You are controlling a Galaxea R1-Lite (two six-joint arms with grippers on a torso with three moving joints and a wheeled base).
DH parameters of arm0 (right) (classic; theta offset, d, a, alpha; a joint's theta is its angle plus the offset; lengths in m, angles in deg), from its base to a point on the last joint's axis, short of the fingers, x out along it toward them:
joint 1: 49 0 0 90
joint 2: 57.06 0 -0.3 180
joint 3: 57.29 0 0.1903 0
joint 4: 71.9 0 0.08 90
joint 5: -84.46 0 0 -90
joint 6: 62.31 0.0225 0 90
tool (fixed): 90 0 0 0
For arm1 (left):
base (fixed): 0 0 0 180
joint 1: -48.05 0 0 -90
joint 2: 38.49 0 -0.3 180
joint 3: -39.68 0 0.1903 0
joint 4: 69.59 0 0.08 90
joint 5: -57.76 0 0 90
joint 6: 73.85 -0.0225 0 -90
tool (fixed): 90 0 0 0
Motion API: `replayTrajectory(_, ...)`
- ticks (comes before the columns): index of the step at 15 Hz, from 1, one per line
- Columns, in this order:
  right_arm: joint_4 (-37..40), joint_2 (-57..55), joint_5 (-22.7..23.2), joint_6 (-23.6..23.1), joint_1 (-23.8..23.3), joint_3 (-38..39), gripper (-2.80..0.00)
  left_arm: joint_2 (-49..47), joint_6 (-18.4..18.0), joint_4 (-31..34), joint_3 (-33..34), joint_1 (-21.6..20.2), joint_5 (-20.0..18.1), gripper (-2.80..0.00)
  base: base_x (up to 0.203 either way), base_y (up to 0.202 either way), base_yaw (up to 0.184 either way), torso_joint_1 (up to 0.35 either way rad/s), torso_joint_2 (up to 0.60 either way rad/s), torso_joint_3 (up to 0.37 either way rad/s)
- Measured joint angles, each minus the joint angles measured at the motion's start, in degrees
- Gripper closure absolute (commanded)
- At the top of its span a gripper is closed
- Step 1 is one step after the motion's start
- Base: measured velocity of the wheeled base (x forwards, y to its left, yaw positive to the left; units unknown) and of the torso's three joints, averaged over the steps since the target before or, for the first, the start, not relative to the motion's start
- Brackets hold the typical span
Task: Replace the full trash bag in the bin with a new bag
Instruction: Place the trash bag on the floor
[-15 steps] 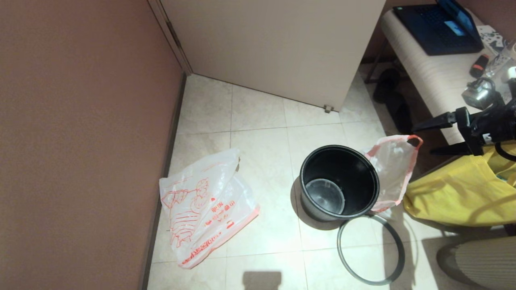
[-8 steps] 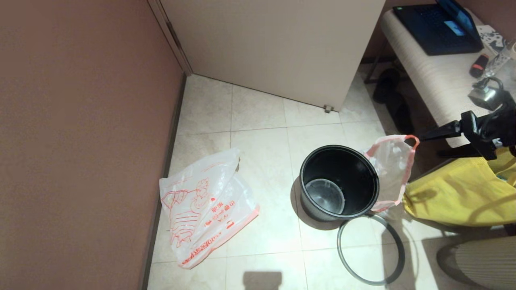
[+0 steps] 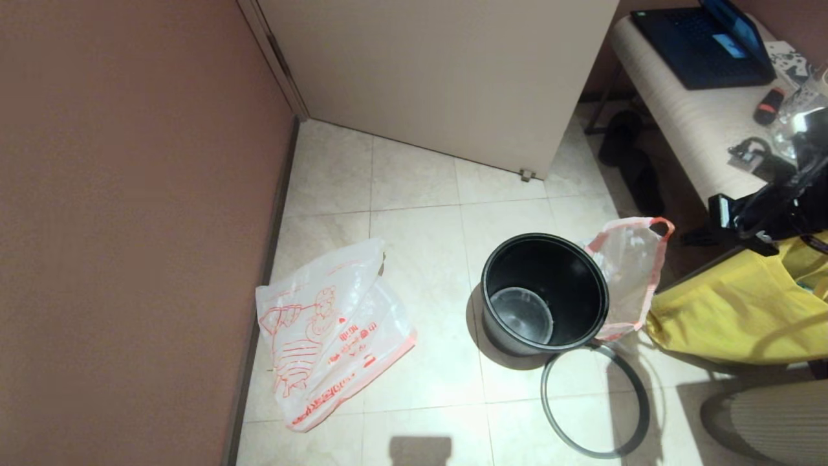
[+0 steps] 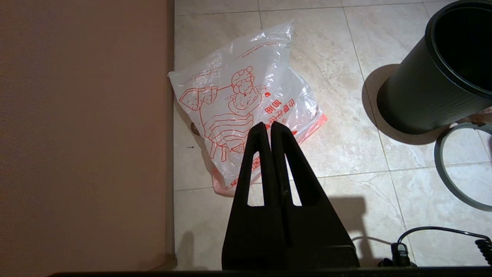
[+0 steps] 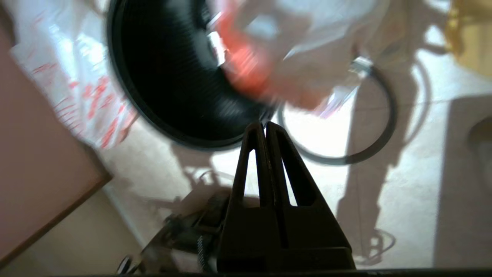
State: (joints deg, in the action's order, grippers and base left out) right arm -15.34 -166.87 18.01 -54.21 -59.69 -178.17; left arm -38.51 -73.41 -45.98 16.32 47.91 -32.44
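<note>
The bin (image 3: 543,294) stands upright on the tiled floor, black and empty inside. The full trash bag (image 3: 631,272) leans against its right side, pink handle loop up, held by nothing. The grey hoop (image 3: 595,401) lies flat in front of the bin. The new bag (image 3: 330,330), with its red cartoon drawing, lies flat near the left wall. My right gripper (image 5: 265,127) is shut and empty, high to the right of the full bag; its arm (image 3: 770,207) shows over the yellow tote. My left gripper (image 4: 268,125) is shut and empty, hovering above the new bag (image 4: 238,104).
A brown wall (image 3: 129,226) runs along the left and a pale door (image 3: 440,71) stands behind. A yellow cloth tote (image 3: 737,310) sits right of the bin. A bench (image 3: 686,110) with a laptop and small items is at the back right.
My right gripper, open beside the full bag's handle loop a second ago, has turned, drawn back to the right and shut. The bags, bin and hoop have not moved.
</note>
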Motion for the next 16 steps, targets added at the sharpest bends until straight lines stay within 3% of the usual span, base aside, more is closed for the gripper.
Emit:
replayTrajectory(7, -8.05, -23.43, -8.97, -1.91, 1.52, -14.02, 0.00, 0.00, -0.02, 0.01, 0.00, 0.00, -0.01, 0.00, 0.000, 0.000, 0.000, 0.000, 0.00, 0.000)
replayTrajectory(12, -18.88, -37.17, -21.72, -7.82, 4.16, -15.85, 0.00, 0.00, -0.03, 0.02, 0.00, 0.00, -0.02, 0.00, 0.000, 0.000, 0.000, 0.000, 0.00, 0.000)
replayTrajectory(16, -16.67, -34.04, -21.47, -3.44, 1.76, -12.56, 0.00, 0.00, -0.04, 0.02, 0.00, 0.00, -0.01, 0.00, 0.000, 0.000, 0.000, 0.000, 0.00, 0.000)
